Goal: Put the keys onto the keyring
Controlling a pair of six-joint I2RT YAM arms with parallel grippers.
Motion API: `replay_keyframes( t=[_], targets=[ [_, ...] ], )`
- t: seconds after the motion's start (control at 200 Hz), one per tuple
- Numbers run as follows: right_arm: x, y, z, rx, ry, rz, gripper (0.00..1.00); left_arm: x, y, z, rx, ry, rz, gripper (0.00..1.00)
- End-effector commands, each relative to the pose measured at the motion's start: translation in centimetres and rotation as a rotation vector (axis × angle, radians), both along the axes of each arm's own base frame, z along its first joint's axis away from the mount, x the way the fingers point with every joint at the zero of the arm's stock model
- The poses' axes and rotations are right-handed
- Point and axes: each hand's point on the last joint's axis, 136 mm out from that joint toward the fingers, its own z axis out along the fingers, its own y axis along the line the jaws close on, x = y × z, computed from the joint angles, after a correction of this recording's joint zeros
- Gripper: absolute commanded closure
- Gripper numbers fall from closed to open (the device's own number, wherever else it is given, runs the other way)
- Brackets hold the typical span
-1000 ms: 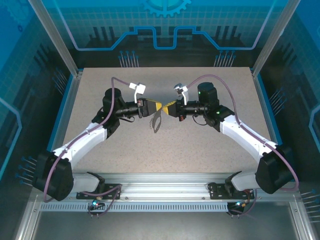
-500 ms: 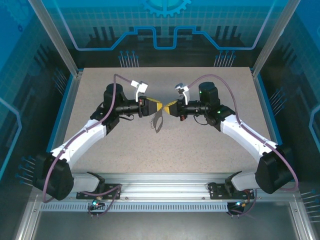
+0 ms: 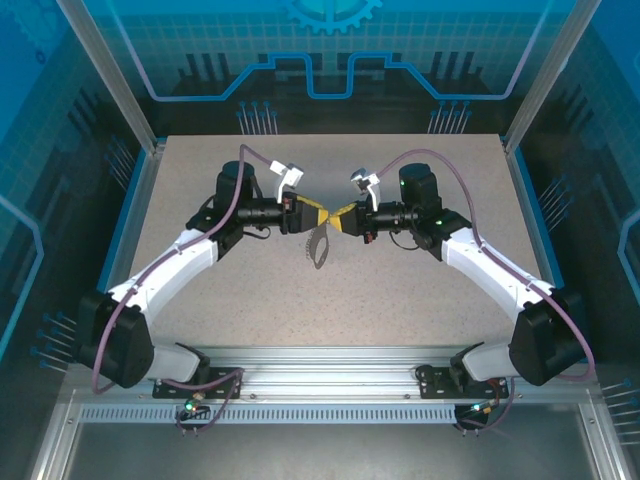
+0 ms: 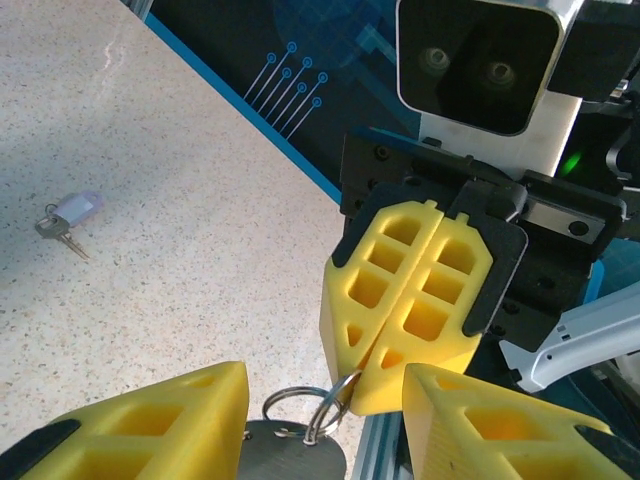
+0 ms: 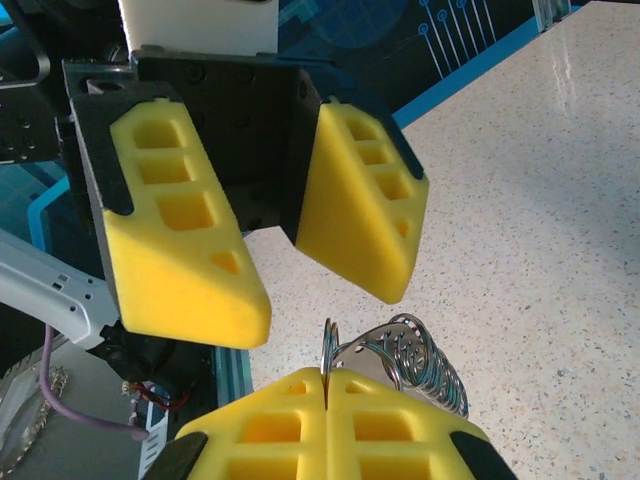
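At mid-table the two grippers meet tip to tip. My right gripper (image 3: pixel 338 216) (image 5: pixel 326 378) is shut on one thin wire ring of the keyring (image 3: pixel 318 246) (image 5: pixel 415 352), a grey oval metal plate with several split rings hanging below the fingers. My left gripper (image 3: pixel 317 212) (image 4: pixel 325 400) faces it with its yellow fingers (image 5: pixel 190 250) spread apart on either side of the keyring's plate (image 4: pixel 290 455), gripping nothing. One tiny bunch of keys with a pale lilac tag lies alone on the speckled table, well away from both grippers.
The speckled table (image 3: pixel 250 290) is bordered by blue-lit panels and metal posts (image 3: pixel 140 120). A slotted rail (image 3: pixel 330 385) runs along the near edge by the arm bases. Open tabletop lies on all sides of the grippers.
My left arm has shifted slightly right and farther from its base, and its jaws have widened. The keyring hangs a little further right. The right gripper stays shut.
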Motion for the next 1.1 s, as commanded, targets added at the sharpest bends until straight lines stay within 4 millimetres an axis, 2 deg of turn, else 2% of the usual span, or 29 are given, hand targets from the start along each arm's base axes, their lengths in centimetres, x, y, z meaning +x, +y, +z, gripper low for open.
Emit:
replay_keyframes(
  t=[0.0, 0.155, 0.62, 0.745, 1.095],
  targets=[
    [-0.4, -0.1, 1.1, 0.018, -0.028, 0.036, 1.0, -0.4, -0.4, 1.1, -0.002, -0.04, -0.047, 0.54],
    [-0.3, -0.1, 1.1, 0.019, -0.031, 0.033, 1.0, -0.9, -0.6, 1.1, -0.012, -0.033, -0.08, 0.6],
    [0.0, -0.2, 1.6, 0.026, -0.039, 0.025, 1.0, -1.3, -1.0, 0.2, -0.006, 0.006, -0.13, 0.6],
    [0.2, -0.3, 1.5, 0.027, -0.037, 0.02, 1.0, -1.4, -1.1, 0.2, -0.009, 0.003, -0.139, 0.66],
    [0.6, -0.1, 1.2, 0.029, -0.024, 0.014, 1.0, -1.6, -1.4, 0.3, -0.014, -0.002, -0.152, 0.93]
  ],
)
